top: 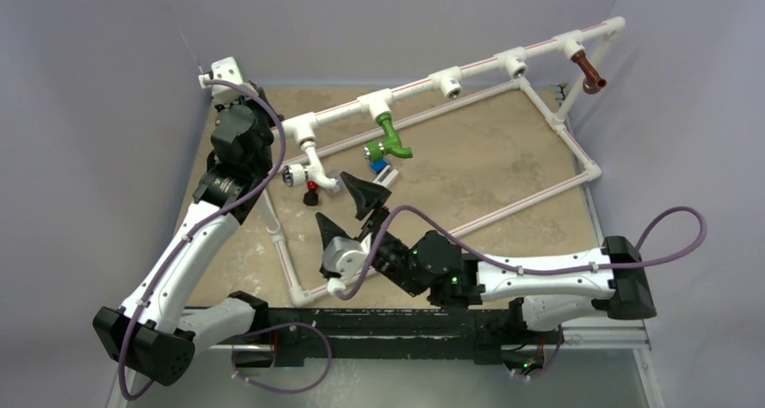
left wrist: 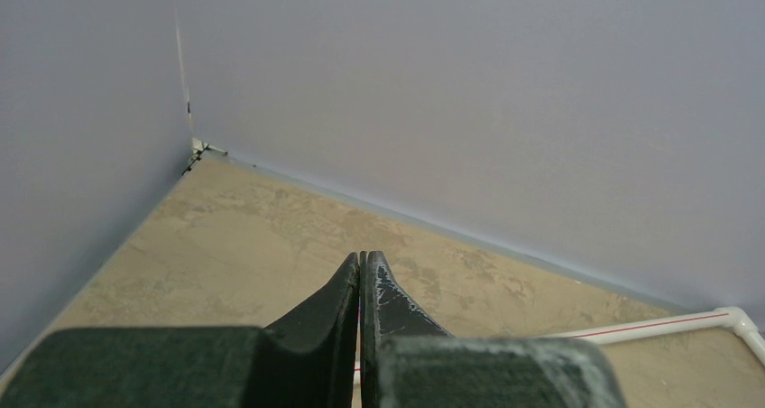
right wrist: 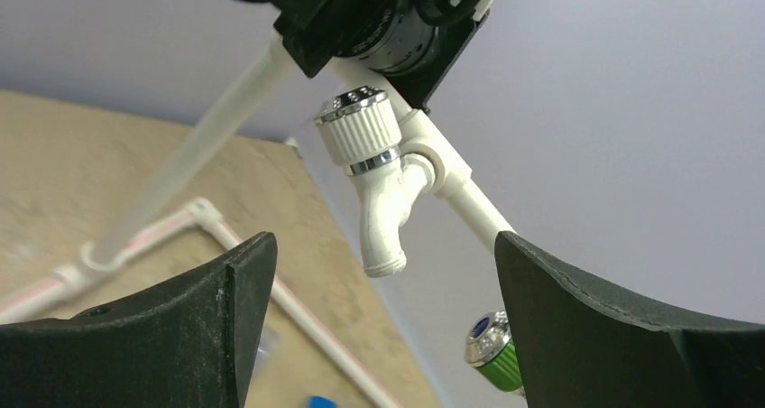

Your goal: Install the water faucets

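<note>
The white faucet (top: 305, 171) with a silvery knob hangs from the left tee of the pipe frame (top: 478, 65). The green faucet (top: 391, 139) hangs from the tee beside it, and the brown faucet (top: 588, 71) from the far right tee. My right gripper (top: 349, 211) is open and empty, just in front of the white faucet. In the right wrist view the white faucet (right wrist: 379, 187) sits between and beyond the open fingers, with the gripper (right wrist: 383, 245) around its spout tip but not touching. The green faucet's knob (right wrist: 494, 349) shows at lower right. My left gripper (left wrist: 362, 265) is shut and empty, aimed toward the right wall.
A small blue-and-white block (top: 381, 167) and a small red piece (top: 312, 188) lie on the tan tabletop (top: 487, 173) near the faucets. Two open tees (top: 448, 83) sit on the upper pipe. Grey walls close in at the back and sides.
</note>
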Available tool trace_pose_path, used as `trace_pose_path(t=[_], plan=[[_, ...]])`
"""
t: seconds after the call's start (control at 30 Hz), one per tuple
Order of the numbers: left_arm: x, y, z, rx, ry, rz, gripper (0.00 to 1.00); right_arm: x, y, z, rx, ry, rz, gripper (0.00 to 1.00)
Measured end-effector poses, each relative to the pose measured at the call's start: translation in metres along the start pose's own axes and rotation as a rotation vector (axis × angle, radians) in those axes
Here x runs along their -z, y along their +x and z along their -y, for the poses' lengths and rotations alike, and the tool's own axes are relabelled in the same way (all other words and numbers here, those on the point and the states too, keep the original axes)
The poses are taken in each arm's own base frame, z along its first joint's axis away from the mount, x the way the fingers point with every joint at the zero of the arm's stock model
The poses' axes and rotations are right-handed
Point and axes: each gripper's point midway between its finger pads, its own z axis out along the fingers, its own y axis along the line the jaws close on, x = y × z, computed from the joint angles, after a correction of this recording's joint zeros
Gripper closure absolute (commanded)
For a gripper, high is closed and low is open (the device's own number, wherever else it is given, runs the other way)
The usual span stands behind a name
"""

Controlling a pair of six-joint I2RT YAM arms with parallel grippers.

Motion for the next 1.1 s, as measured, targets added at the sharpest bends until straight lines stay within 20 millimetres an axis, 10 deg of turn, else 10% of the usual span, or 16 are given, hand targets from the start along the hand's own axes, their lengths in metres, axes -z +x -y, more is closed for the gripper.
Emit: trace_pose_path(t=[0.37,0.7,0.97,1.1], plan=[[-0.001,0.0,0.0,-0.001,0.0,-0.001,1.0,-0.027,0.021,-0.009,0.465,0.106,-0.098,0.18],[-0.001,0.001,0.0,-0.001,0.0,-0.001,1.0,-0.053,0.011,-0.009,0.541,0.151,-0.104,0.29],[-0.001,0.001,0.0,-0.002,0.0,-0.003,1.0,-0.063,0.019,-0.001,0.538,0.181,-0.136,0.55],[-0.001,0.001,0.0,-0.003,0.0,-0.003,1.0,-0.066,0.028,-0.004,0.536,0.185,-0.153,0.84]])
